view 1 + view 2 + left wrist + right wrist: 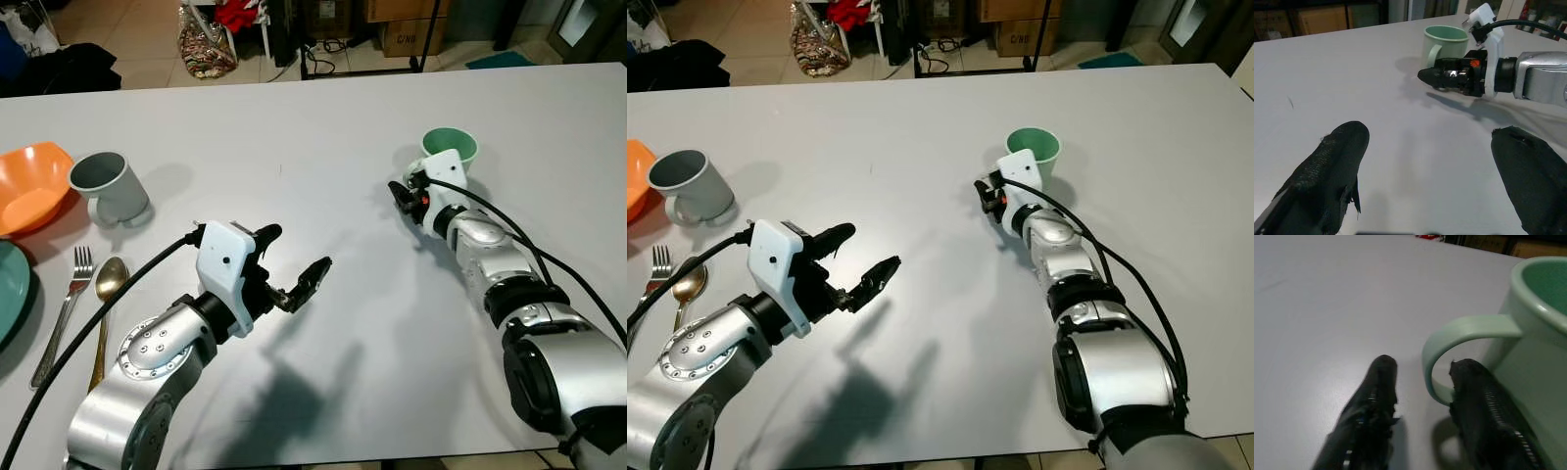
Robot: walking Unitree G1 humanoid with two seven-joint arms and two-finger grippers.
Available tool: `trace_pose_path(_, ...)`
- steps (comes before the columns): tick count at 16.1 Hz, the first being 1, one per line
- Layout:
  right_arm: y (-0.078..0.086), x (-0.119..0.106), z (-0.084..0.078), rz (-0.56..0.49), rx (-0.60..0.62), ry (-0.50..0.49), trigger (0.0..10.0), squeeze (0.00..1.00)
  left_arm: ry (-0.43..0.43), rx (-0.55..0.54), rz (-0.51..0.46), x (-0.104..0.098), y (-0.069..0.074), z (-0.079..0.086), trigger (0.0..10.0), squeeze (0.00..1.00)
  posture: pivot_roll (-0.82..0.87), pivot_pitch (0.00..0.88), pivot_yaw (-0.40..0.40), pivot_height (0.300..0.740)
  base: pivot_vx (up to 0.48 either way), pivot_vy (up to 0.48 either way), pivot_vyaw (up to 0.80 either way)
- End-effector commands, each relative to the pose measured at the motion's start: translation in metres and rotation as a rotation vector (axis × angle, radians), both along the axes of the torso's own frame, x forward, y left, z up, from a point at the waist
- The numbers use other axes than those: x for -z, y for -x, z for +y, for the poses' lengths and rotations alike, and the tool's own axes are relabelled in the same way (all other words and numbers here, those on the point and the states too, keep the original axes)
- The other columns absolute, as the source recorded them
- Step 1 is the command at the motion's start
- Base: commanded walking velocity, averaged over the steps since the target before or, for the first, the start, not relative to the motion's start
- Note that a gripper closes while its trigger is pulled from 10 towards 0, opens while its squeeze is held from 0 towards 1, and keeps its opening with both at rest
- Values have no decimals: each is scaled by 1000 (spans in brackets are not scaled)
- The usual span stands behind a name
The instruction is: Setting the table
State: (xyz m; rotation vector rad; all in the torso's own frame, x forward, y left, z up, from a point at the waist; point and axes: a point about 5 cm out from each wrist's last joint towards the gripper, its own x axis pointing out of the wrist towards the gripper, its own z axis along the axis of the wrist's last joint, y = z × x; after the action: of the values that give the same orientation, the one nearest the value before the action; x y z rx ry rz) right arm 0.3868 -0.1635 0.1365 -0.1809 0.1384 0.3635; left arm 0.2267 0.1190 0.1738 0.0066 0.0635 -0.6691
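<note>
The green mug's handle (1464, 340) is being straddled by the right gripper (1422, 404), its fingers spread, one through the loop, while the left gripper (294, 259), also spread, is being held well apart.

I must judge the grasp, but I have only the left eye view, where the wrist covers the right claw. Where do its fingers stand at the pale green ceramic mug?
Observer: The right claw is open; one finger has its tip inside the handle loop of the pale green ceramic mug, the other outside.
Operator: Do they squeeze the handle?
Observer: No, gaps show beside the handle.
Operator: Is the mug upright?
Observer: Yes, it stands upright on the white table.
</note>
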Motion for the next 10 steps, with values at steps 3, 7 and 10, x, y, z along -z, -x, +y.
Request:
trace_pose_path(3, 4, -11, -5, -77, -17, -68, 10000, 1000, -9, -1, 4, 1, 1, 4, 10000, 0, -50, 109, 105, 740, 0, 0, 0)
trace_pose_path(7, 39, -11, -19, -128, -57, -79, 10000, 1000, -7, -36, 21, 5, 6, 8, 10000, 0, -54, 93, 98, 740, 0, 0, 0)
trace_pose_path(10, 90, -19, -27, -152, -32, -82, 10000, 1000, -12, -177, 23, 12, 11, 19, 10000, 0, -68, 93, 112, 740, 0, 0, 0)
